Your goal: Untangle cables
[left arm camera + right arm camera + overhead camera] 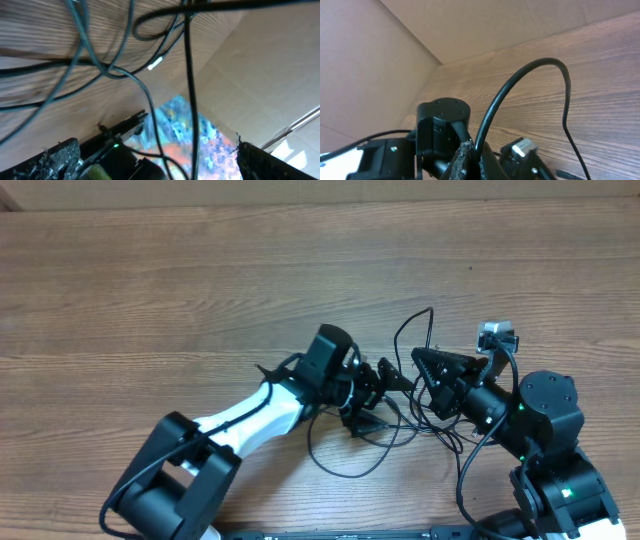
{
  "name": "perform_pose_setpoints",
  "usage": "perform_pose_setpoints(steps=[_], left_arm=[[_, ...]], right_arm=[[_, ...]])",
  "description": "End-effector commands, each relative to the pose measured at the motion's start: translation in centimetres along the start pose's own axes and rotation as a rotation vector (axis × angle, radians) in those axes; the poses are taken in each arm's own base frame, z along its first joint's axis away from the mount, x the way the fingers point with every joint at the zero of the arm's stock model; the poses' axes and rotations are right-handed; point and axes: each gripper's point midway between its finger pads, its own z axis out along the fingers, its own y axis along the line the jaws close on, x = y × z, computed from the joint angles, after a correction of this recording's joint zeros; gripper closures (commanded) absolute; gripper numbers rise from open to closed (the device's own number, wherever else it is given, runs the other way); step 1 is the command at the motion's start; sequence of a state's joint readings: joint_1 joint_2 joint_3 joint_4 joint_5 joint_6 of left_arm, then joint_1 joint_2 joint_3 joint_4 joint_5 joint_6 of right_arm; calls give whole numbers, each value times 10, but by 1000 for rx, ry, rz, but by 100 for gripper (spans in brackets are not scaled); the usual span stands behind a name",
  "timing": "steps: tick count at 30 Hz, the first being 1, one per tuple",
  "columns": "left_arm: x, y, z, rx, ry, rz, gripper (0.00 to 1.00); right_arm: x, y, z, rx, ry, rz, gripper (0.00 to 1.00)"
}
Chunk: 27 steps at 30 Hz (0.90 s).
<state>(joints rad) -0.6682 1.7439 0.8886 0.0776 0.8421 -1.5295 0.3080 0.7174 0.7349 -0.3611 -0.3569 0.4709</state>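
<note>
The cables [352, 463] lie as thin black cords in a tangle on the wooden table between my two arms, with one loop [412, 326] standing up at the back. My left gripper [374, 396] is open at the tangle's left side. In the left wrist view its fingers [56, 159] stand far apart, and two cords [189, 100] run through the gap of the left gripper [157, 152]. A small silvery plug [156, 63] lies on the wood. My right gripper [420, 360] is shut on a cable [520, 82], which arcs up from the right gripper [476, 152].
A grey-silver camera [497, 333] with a black lead sits on my right arm. The wooden table [200, 280] stretches far back and left. A cardboard wall [380, 60] rises beyond the table's edge. My left arm's black wrist [442, 125] is to the left of the right gripper.
</note>
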Motion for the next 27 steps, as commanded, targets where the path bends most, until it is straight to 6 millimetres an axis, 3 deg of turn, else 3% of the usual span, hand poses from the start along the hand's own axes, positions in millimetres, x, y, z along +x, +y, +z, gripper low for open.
perform_pose_setpoints(steps=[1, 8, 12, 15, 17, 24, 27], left_arm=[[1, -5, 12, 13, -14, -70, 0], [16, -16, 30, 42, -17, -70, 14], [25, -14, 40, 34, -25, -67, 32], [27, -12, 44, 28, -46, -47, 58], [23, -13, 44, 29, -77, 23, 95], [-2, -21, 24, 42, -124, 387, 96], [-17, -13, 4, 3, -140, 410, 96]], right_arm=[[-9, 9, -5, -20, -25, -17, 96], [-5, 6, -5, -10, -8, -9, 96], [-5, 6, -5, -10, -9, -9, 96], [-5, 6, -5, -9, -8, -9, 96], [-4, 6, -5, -8, -5, -8, 96], [2, 2, -5, 8, 20, 3, 96], [0, 3, -6, 9, 15, -2, 96]])
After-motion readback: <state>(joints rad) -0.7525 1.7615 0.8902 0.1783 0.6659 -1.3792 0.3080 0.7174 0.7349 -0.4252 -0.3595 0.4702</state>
